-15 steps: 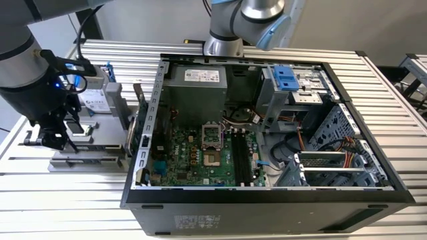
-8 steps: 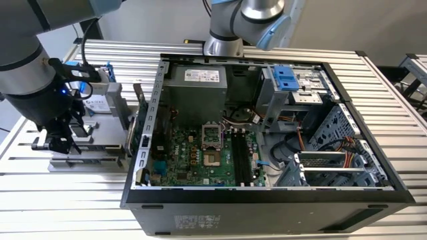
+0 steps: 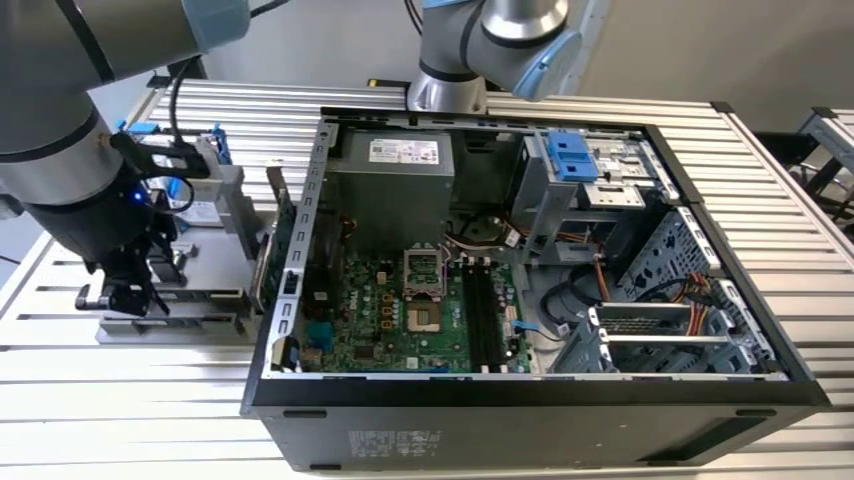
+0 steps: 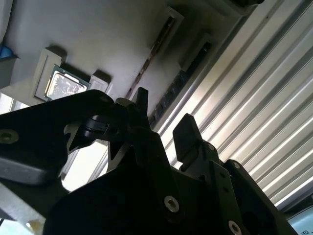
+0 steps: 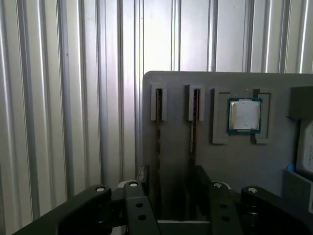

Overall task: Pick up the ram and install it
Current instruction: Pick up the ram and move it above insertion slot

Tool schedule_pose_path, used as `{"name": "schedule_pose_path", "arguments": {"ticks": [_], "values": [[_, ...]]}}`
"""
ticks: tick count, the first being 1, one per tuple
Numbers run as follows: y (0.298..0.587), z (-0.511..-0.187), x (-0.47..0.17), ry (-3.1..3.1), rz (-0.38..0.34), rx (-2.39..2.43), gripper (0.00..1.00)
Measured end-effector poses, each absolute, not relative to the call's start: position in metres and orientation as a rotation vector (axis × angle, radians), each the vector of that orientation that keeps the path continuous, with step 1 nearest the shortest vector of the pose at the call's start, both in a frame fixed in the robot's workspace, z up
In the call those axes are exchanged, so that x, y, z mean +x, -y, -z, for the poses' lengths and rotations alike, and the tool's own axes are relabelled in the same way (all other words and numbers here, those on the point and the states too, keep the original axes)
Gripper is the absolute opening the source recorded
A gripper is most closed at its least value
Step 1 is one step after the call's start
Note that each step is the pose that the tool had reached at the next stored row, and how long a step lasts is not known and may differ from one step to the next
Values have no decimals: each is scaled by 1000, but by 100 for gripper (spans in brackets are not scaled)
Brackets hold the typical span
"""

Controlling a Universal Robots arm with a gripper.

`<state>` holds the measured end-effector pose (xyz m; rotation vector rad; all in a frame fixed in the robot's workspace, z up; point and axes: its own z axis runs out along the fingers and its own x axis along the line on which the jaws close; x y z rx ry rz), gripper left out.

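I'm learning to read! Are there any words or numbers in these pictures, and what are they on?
White sticker on the power supply: too small to read.
Label on the computer case outer wall: too blurred to read.
Processor chip: nothing readable.

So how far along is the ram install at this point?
Nothing looks done yet: both memory sticks sit edge-on in the grey tray, and the black slots inside the computer case look unfilled. In hand: the pincer is open over the tray, close to the sticks, holding nothing. Picking up and installing are both left.
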<state>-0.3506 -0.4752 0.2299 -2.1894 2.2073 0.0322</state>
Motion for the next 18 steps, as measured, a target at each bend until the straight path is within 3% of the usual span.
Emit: {"name": "schedule_pose_path", "arguments": {"ticks": [18], "values": [[479, -197, -352, -2222, -30, -2177, 100]]}}
